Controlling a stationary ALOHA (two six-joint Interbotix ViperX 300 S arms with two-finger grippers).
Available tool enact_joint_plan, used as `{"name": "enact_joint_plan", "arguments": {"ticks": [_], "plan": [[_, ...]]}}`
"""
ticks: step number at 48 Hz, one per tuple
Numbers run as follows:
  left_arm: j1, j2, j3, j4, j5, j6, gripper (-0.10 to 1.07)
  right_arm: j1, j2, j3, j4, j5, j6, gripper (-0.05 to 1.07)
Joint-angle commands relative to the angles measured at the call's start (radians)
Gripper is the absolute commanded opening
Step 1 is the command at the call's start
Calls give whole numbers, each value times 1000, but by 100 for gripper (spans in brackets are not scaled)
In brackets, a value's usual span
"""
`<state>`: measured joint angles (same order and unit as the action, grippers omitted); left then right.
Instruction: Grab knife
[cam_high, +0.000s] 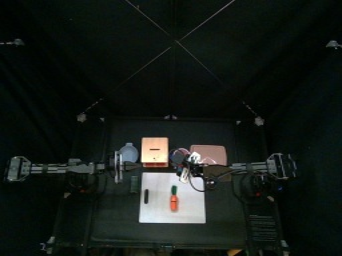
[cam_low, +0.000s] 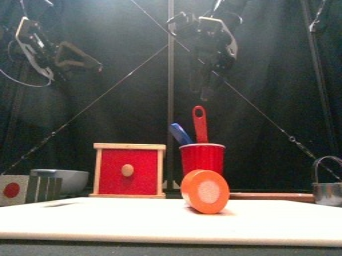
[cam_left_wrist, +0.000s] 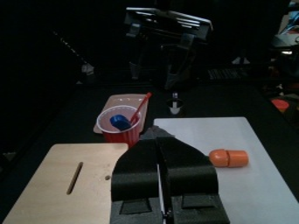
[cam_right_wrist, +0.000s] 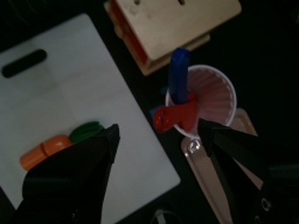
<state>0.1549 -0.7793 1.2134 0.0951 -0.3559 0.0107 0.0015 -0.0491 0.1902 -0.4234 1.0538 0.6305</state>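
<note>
Your right gripper hangs above the red cup with its fingers spread wide, holding nothing. The knife, if it is one of the red and blue handles standing in that cup, sits beside the wooden box behind the white cutting board. Your left gripper rests with its fingers pressed together, empty, over the table.

Matt white plastic board, wooden box

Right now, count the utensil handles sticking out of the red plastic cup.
2: a red handle and a blue handle beside it, both inside the red plastic cup. Others may be hidden inside.
</note>
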Motion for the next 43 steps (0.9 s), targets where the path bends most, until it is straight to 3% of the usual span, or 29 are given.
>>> {"name": "enact_joint_plan", "arguments": {"ticks": [1,11,25,43], "plan": [[8,0,-12,0,-3,-2,9,2,48,-91,12,101,-3,100],[9,2,-11,0,-5,-2,9,-2,150,-156,5,190,-3,100],[9,2,-11,-2,-12,-2,9,-41,206,-158,2,199,-5,98],[9,0,-8,-2,-12,-2,9,-61,207,-184,2,235,-3,64]]}}
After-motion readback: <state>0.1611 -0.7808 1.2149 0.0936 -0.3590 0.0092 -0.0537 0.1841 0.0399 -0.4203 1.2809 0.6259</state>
